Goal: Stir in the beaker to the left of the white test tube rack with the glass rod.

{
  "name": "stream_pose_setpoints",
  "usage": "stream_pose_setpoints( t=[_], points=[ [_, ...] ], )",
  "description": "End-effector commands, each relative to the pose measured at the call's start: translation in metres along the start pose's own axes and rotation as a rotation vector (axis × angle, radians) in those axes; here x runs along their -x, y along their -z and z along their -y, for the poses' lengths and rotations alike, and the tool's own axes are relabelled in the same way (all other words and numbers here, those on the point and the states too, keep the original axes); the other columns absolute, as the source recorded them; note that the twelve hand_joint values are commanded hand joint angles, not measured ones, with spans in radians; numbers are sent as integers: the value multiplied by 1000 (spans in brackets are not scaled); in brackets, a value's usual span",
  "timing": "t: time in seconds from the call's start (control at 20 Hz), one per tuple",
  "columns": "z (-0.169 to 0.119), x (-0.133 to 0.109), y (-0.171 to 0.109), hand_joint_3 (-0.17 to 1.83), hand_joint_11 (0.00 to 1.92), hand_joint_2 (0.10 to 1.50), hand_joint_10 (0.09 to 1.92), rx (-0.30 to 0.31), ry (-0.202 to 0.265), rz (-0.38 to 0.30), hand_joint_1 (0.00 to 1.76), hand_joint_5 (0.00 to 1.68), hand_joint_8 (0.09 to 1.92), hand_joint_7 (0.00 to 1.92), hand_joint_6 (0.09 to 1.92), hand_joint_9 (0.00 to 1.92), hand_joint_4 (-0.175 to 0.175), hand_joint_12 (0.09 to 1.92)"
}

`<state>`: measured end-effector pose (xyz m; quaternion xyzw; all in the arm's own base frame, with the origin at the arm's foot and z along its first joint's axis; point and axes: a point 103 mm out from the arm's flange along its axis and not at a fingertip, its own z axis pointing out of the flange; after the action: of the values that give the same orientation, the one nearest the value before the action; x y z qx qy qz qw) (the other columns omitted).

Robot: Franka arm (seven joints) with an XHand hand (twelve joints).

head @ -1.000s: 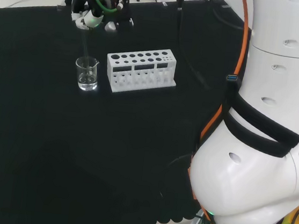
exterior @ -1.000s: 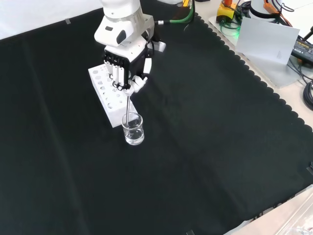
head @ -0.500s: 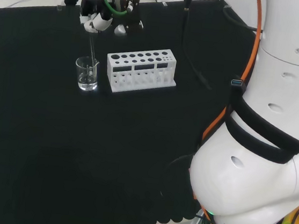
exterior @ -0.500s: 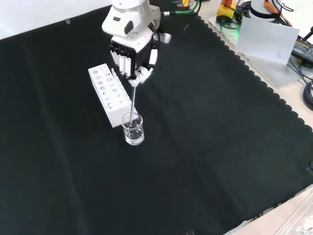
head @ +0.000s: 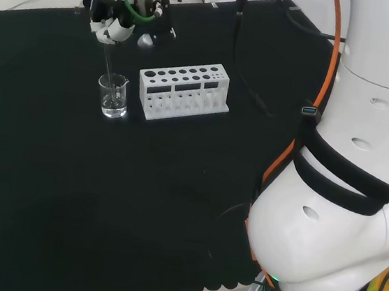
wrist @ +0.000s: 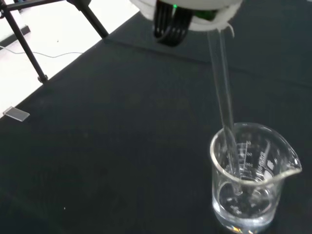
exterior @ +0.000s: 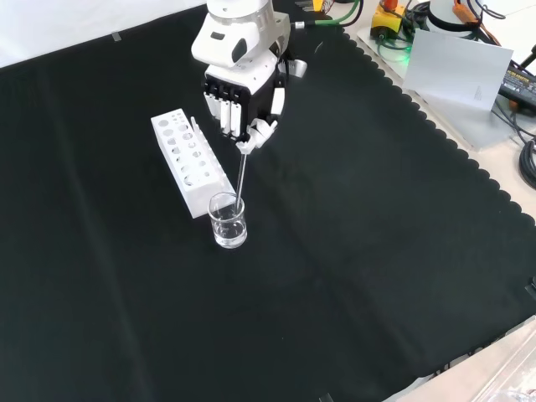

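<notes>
Glass rod (exterior: 240, 177), pinched in our robot hand (exterior: 243, 88), dips tilted into the beaker (exterior: 228, 220); we should circle gently, sparing the glass wall and the neighbouring rack (exterior: 188, 152).

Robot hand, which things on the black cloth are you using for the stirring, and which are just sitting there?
Used for the stirring:
- the hand, curled round the rod's top
- the glass rod, its lower end inside the beaker
- the beaker, with clear liquid at the bottom

Just sitting there:
- the white test tube rack, beside the beaker, its holes empty
- the black cloth itself
</notes>
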<state>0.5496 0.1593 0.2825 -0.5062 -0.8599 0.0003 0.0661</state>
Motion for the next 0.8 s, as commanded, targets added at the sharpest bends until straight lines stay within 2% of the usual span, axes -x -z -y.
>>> stream_pose_setpoints(
  t=[0.05, 0.35, 0.8],
  points=[
    [-19, -1, -1, 534, 1590, 778, 876, 10, 16, -16, 1309, 1179, 1108, 1162, 499, 1590, -175, 803],
    [-22, 19, 1, 533, 1590, 779, 876, 10, 8, -18, 1309, 1179, 1107, 1163, 498, 1590, -175, 804],
    [9, 50, 5, 531, 1590, 780, 878, 14, -42, 0, 1309, 1178, 1106, 1163, 499, 1589, -175, 806]
  ],
)
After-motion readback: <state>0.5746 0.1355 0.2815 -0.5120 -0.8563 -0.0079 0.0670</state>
